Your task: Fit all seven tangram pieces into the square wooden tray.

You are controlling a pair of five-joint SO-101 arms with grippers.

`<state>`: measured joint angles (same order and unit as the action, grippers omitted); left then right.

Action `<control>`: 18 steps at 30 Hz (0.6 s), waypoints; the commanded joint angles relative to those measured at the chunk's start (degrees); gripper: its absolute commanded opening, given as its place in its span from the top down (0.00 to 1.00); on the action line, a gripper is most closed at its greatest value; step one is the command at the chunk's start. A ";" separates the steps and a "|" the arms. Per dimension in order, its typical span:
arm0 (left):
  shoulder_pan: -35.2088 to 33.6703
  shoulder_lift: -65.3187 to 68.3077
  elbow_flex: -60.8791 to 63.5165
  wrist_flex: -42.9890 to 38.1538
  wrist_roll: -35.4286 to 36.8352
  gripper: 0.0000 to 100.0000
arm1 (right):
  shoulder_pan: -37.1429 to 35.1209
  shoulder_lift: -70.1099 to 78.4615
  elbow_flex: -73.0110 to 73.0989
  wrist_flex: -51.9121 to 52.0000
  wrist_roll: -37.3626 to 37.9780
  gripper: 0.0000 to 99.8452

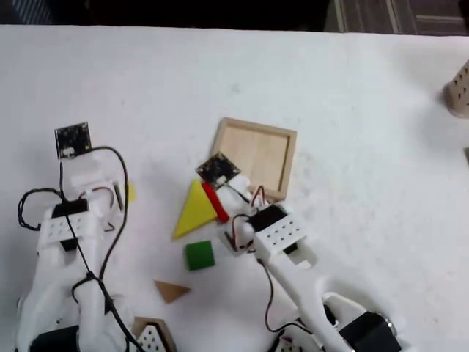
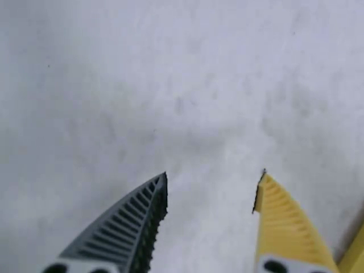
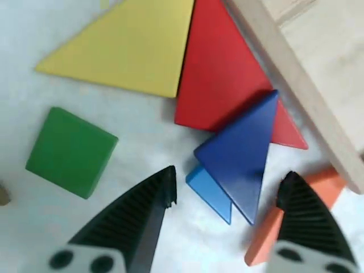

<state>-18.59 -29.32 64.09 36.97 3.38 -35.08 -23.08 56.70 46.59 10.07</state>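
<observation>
The square wooden tray [image 1: 287, 143] lies mid-table with nothing in it. My right gripper [image 3: 228, 176] is open just off the tray's rim [image 3: 296, 85]. Under its spread fingers a dark blue triangle [image 3: 239, 153] lies tilted over a lighter blue piece [image 3: 213, 190] and a corner of the red triangle [image 3: 219, 74]. An orange piece [image 3: 264, 239] lies by one finger. The big yellow triangle [image 1: 194, 209] touches the red one, and the green square [image 1: 198, 254] sits apart. My left gripper [image 2: 214, 176] is open over bare table, at the left in the high view.
A brown triangle [image 1: 171, 290] lies near the front, and another brown piece [image 1: 139, 323] is partly under the left arm [image 1: 69, 220]. A small yellow thing [image 1: 131, 192] sits beside that arm. A perforated block [image 1: 458, 92] stands at the right edge.
</observation>
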 commanded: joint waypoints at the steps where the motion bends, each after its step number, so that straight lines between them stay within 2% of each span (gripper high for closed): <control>1: -0.48 0.13 -2.99 0.62 -0.62 0.73 | -0.04 -0.22 -2.29 -1.80 -1.23 0.71; 6: -0.40 0.22 -2.99 0.44 -0.62 0.73 | 0.04 4.88 -2.55 -6.11 -1.23 0.71; 10: -0.40 0.22 -2.99 0.53 -0.62 0.73 | 0.40 11.65 -8.97 -0.31 -1.23 0.72; 18: -0.40 0.22 -2.99 0.62 -0.62 0.73 | 0.48 14.29 -11.43 1.80 -1.32 0.85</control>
<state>-18.59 -29.32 64.09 36.97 3.38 -34.81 -8.13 47.91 47.82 9.27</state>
